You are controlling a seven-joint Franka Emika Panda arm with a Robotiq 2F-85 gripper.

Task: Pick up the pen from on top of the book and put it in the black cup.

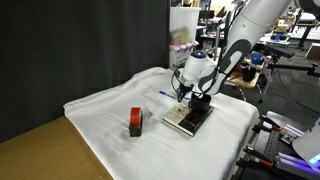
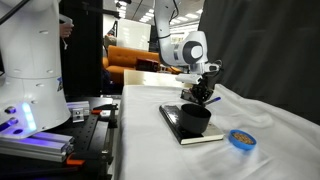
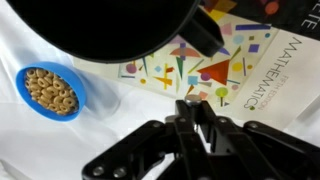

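With the tool (image 3: 195,108) pressed together, the pen slim yet in sight and judged nipped within it, a release made short of the black cup (image 3: 100,25), at 12 o'clock in the wrist view on the book (image 3: 240,70), could let the pen be bounced off the rim onto the worktop (image 1: 100,115).
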